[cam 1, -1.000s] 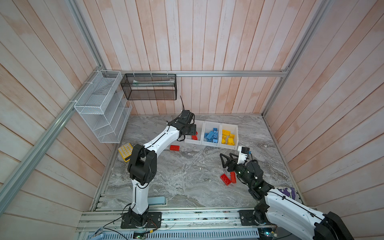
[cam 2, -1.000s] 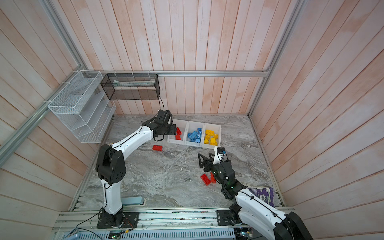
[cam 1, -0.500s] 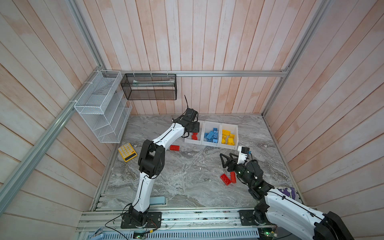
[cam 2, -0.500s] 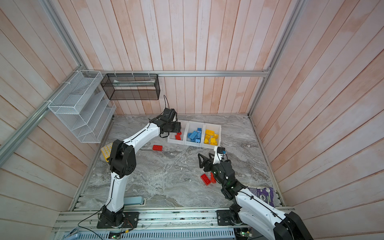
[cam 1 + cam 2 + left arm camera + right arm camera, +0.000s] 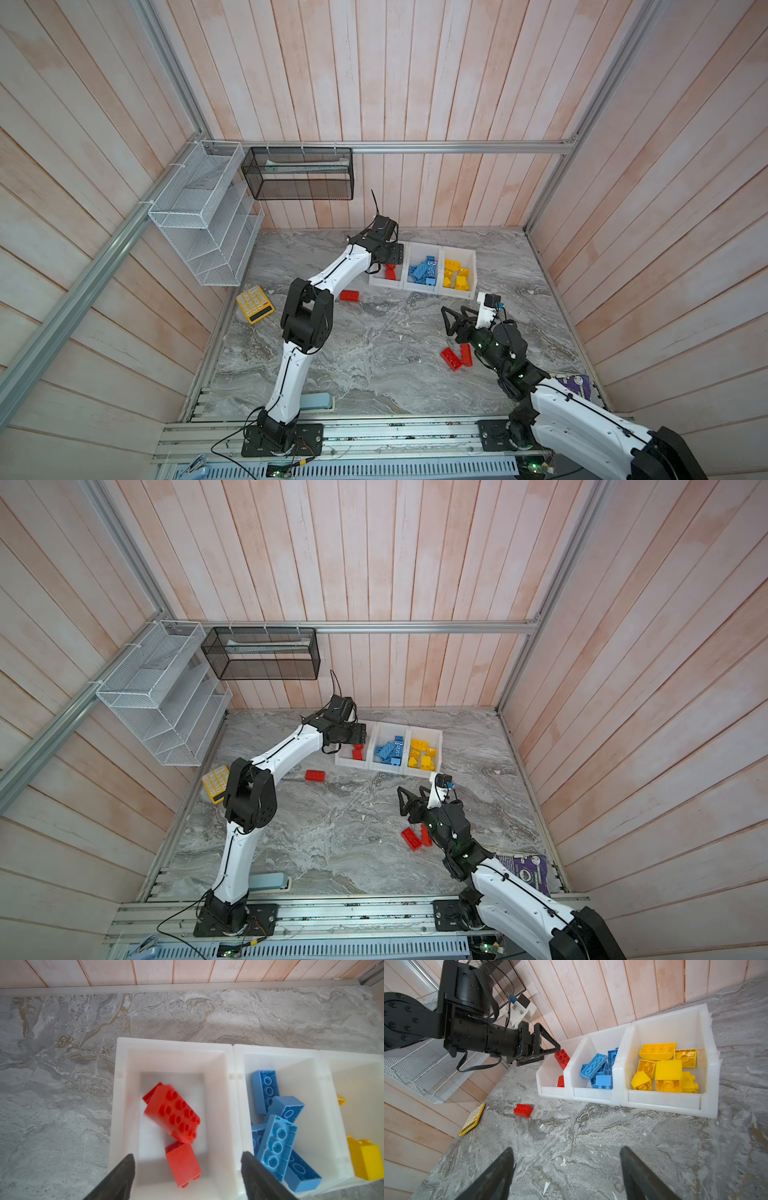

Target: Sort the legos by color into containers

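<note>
Three white containers [image 5: 459, 252] [image 5: 424, 733] stand in a row at the back of the table. The left one holds red legos, the middle one blue legos [image 5: 276, 1142], the right one yellow legos [image 5: 365, 1159]. My left gripper [image 5: 392, 253] [image 5: 187, 1154] hangs open over the left container. Beneath it a red brick [image 5: 172, 1113] shows blurred, tilted above a second red brick [image 5: 182, 1164]. Another red brick [image 5: 349, 295] [image 5: 523, 1110] lies on the table left of the containers. My right gripper [image 5: 453, 311] [image 5: 566, 1149] is open over bare table, with two red bricks [image 5: 451, 358] just in front of it.
A yellow calculator [image 5: 254, 304] lies at the table's left edge. A white wire rack [image 5: 203, 220] and a black mesh basket [image 5: 299, 174] hang on the walls. A purple packet [image 5: 575, 382] sits at the front right, and a grey-blue block [image 5: 316, 402] at the front edge.
My left gripper has moved right over the left container and opened, letting go of a red brick that now drops into it. The right arm has not moved.
</note>
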`<action>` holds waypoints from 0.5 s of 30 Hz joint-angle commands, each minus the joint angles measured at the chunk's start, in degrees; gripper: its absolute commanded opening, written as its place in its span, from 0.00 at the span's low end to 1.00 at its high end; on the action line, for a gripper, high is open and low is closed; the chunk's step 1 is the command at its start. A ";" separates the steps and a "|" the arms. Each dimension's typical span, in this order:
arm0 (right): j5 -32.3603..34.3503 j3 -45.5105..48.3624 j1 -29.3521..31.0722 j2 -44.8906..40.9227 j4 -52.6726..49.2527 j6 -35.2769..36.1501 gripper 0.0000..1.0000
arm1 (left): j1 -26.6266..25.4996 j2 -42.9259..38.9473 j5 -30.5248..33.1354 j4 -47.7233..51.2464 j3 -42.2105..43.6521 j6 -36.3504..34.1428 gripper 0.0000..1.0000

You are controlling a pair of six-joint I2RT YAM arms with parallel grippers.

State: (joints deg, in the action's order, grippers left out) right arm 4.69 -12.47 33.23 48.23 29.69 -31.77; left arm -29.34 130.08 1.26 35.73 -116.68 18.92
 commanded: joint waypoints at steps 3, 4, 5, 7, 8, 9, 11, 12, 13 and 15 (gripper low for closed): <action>1.72 -2.33 0.03 0.53 -1.92 -0.14 0.80 | -0.41 -6.32 0.53 0.17 3.11 -0.32 0.88; 1.89 -2.59 0.08 0.47 -2.80 -0.14 0.80 | -0.41 -8.14 0.52 -0.29 5.05 -0.12 0.89; 2.26 -3.08 0.03 0.33 -4.49 -0.10 0.80 | -0.52 -10.38 0.59 -0.61 7.00 0.04 0.90; 2.61 -4.06 0.05 0.12 -6.40 0.12 0.80 | -0.70 -15.09 0.37 -1.09 11.49 0.73 0.92; 2.76 -4.70 -0.09 0.10 -7.65 0.13 0.80 | -0.78 -17.71 -0.56 -1.30 14.06 1.39 0.93; 2.78 -5.58 0.00 0.10 -9.02 0.21 0.80 | -0.88 -19.75 -0.97 -1.12 16.02 1.82 0.93; 2.65 -8.09 0.02 0.19 -12.67 0.30 0.80 | -1.69 -24.96 -0.33 -0.36 20.28 2.29 0.95; 2.31 -9.42 0.07 0.13 -14.36 0.26 0.80 | -2.04 -27.18 0.09 -0.07 22.39 2.48 0.95; 1.63 -10.86 0.04 0.12 -16.17 0.46 0.80 | -2.41 -29.94 0.32 0.11 24.84 2.84 0.95; 0.11 -13.58 -0.04 0.20 -20.39 0.57 0.80 | -2.84 -34.85 0.03 0.46 29.29 3.69 0.96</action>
State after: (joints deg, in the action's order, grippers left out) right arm 5.98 -22.41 33.21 48.60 16.67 -31.73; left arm -31.38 99.92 1.34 35.14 -91.64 21.06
